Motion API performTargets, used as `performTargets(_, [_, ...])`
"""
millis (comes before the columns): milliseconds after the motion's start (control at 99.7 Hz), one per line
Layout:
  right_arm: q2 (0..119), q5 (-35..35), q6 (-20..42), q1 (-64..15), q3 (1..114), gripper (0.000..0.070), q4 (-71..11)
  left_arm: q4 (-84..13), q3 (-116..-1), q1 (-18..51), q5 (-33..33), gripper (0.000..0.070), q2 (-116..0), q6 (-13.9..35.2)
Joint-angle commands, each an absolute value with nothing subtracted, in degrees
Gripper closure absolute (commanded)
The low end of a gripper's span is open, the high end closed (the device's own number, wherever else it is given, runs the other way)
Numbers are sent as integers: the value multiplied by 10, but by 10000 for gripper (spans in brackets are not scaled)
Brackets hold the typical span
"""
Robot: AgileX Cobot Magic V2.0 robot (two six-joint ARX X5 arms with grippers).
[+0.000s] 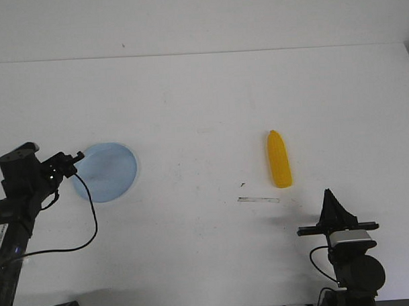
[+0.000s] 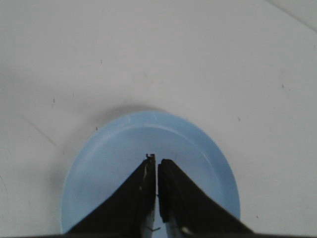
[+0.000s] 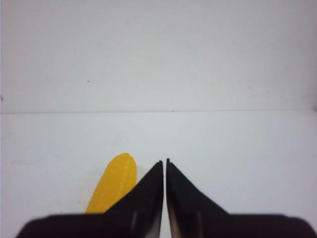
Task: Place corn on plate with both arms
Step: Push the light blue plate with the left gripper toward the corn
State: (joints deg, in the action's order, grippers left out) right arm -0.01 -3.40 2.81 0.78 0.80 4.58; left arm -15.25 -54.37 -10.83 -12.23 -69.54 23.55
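The yellow corn (image 1: 279,160) lies on the white table right of centre, pointed end away from me. It also shows in the right wrist view (image 3: 113,184), beside my fingers. The pale blue plate (image 1: 111,175) sits on the left, empty. My left gripper (image 1: 75,157) is shut and empty at the plate's left rim; in the left wrist view (image 2: 157,159) its tips hang over the plate (image 2: 106,163). My right gripper (image 1: 328,192) is shut and empty, near the front edge, to the right of and nearer me than the corn's blunt end; in the right wrist view (image 3: 165,161) the tips nearly touch.
A thin grey strip (image 1: 258,199) lies on the table in front of the corn. A black cable (image 1: 86,224) loops from the left arm over the table. The table's far edge meets a white wall.
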Motion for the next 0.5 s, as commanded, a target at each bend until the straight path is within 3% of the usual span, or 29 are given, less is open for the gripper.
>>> performTargets(0, [1, -34, 32, 7, 7, 691, 51, -166, -549, -146, -191, 699, -717, 267])
performTargets(211, [1, -34, 32, 7, 7, 691, 51, -241, -549, -225, -209, 691, -750, 242])
performTargets(361, [1, -34, 32, 7, 7, 691, 51, -244, -549, -232, -209, 496, -764, 188])
performTargets(492, [1, -34, 32, 7, 7, 691, 51, -251, -549, -225, -209, 475, -790, 186])
